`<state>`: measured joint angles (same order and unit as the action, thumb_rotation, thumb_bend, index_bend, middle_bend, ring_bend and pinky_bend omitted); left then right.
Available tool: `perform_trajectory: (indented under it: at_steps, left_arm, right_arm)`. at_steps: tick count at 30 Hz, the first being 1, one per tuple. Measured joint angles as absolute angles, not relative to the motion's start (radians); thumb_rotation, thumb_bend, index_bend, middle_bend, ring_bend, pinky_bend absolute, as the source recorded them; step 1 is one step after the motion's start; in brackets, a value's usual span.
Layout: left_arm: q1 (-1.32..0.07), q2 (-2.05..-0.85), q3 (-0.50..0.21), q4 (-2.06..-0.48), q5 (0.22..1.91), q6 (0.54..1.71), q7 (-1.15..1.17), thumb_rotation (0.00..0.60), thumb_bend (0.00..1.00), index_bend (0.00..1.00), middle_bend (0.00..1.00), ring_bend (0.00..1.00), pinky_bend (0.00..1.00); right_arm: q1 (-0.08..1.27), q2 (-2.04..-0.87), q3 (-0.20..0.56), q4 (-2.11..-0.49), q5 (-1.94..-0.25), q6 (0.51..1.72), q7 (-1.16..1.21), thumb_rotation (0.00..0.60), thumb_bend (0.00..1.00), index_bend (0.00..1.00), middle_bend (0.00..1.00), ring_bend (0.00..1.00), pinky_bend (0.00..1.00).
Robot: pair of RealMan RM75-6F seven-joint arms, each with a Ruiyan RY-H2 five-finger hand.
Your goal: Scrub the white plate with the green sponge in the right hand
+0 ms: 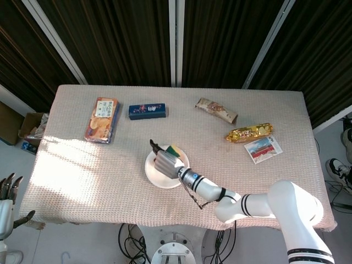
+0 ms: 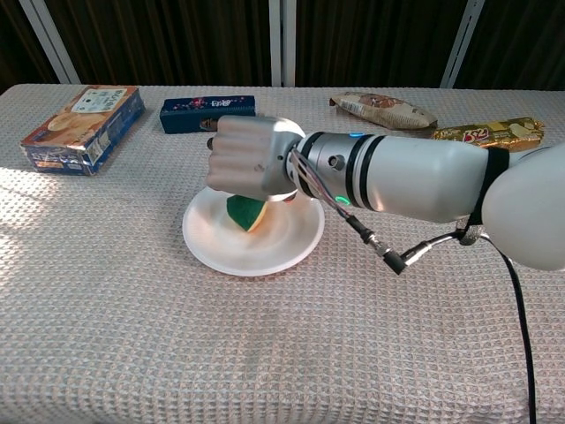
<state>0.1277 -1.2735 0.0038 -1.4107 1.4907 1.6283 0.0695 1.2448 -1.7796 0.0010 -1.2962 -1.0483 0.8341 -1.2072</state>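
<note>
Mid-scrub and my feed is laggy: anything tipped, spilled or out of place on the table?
Nothing stands out. The white plate sits flat, the right robot hand holds the green sponge over it, and the boxes and snack packets lie undisturbed.

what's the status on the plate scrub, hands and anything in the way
Right hand gripping green sponge, sponge down on white plate. Left hand off table, holding nothing. Nothing blocking plate; snack boxes sit apart.
</note>
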Motion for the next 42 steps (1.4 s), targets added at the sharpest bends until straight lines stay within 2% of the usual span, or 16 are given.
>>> perform_trajectory:
  at_steps: [13, 23, 31, 35, 42]
  left_arm:
    - [0.130, -1.275, 0.003, -1.410, 1.491, 1.627, 0.068, 0.600, 0.02, 0.12, 0.04, 0.07, 0.12]
    - [0.131, -1.275, 0.003, -1.405, 1.488, 1.621, 0.064, 0.600, 0.02, 0.12, 0.04, 0.07, 0.12]
    - [0.131, -1.272, 0.001, -1.408, 1.491, 1.626, 0.064, 0.600, 0.02, 0.12, 0.04, 0.07, 0.12]
    - [0.135, -1.272, 0.002, -1.410, 1.490, 1.629, 0.064, 0.600, 0.02, 0.12, 0.04, 0.07, 0.12]
    - [0.140, -1.275, 0.004, -1.402, 1.484, 1.626, 0.056, 0.600, 0.02, 0.12, 0.04, 0.07, 0.12]
  right_arm:
    - [1.239, -1.769, 0.025, -1.352, -1.059, 0.846, -1.184, 0.600, 0.39, 0.77, 0.46, 0.21, 0.07]
    - [1.224, -1.796, -0.011, -1.257, -1.051, 0.834, -1.218, 0.600, 0.40, 0.77, 0.46, 0.21, 0.02]
    - [1.215, -1.766, 0.028, -1.300, -1.062, 0.871, -1.198, 0.600, 0.40, 0.76, 0.46, 0.21, 0.02]
    - [1.225, -1.788, 0.038, -1.312, -1.075, 0.859, -1.187, 0.600, 0.40, 0.76, 0.46, 0.21, 0.02]
    - [1.228, -1.837, 0.004, -1.245, -1.085, 0.835, -1.228, 0.600, 0.40, 0.76, 0.47, 0.21, 0.02]
